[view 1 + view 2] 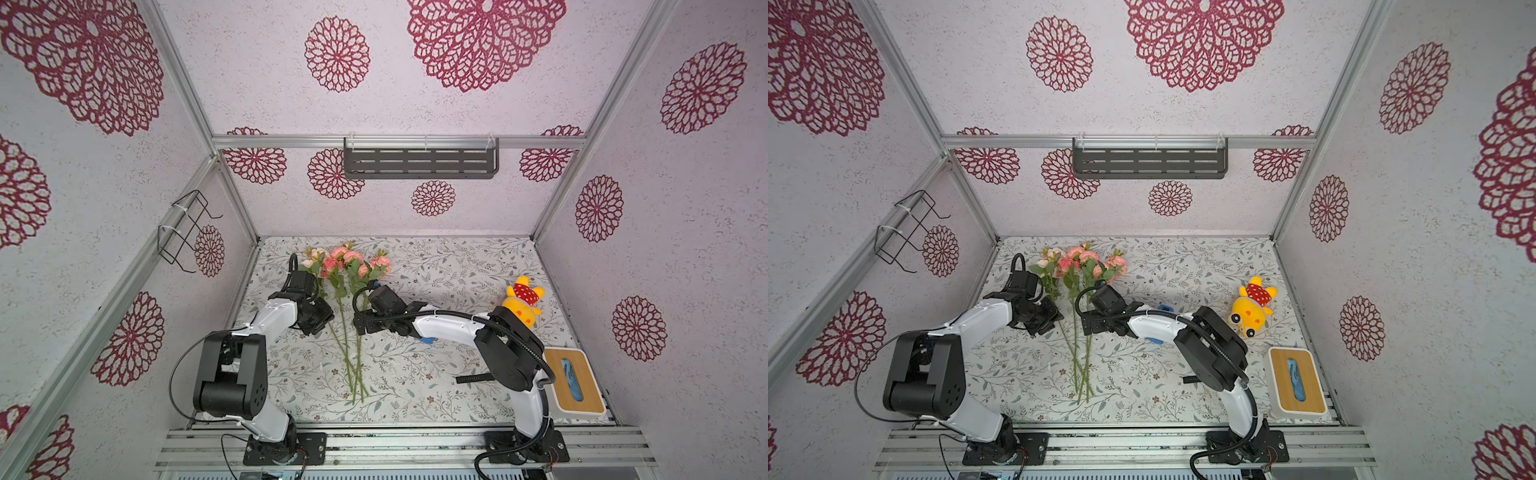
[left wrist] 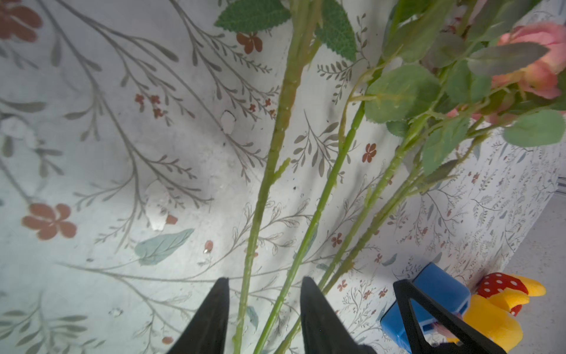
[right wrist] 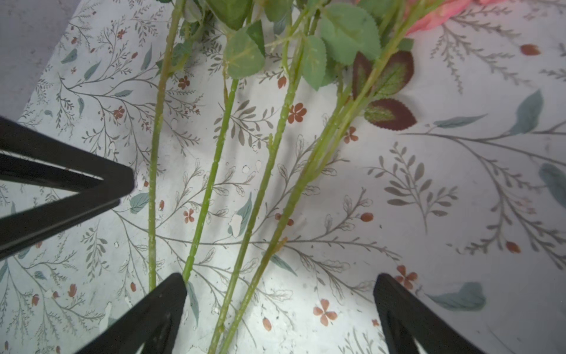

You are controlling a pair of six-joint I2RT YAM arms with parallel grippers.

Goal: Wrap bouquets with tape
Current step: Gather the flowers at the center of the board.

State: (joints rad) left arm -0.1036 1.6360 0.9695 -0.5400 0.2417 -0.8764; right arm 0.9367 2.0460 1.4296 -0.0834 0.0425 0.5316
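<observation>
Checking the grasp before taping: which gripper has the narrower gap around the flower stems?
The left gripper: its gap fits just two stems, while the right gripper stands far wider, with stems inside it too.

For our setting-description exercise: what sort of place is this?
Probably a robot test booth, not a home: aluminium frame, patterned wall panels, left arm and right arm bolted to a rail by the table.

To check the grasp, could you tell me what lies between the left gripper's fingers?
At least two stems of the bouquets run between the fingers of the left gripper, in the left wrist view.
</observation>
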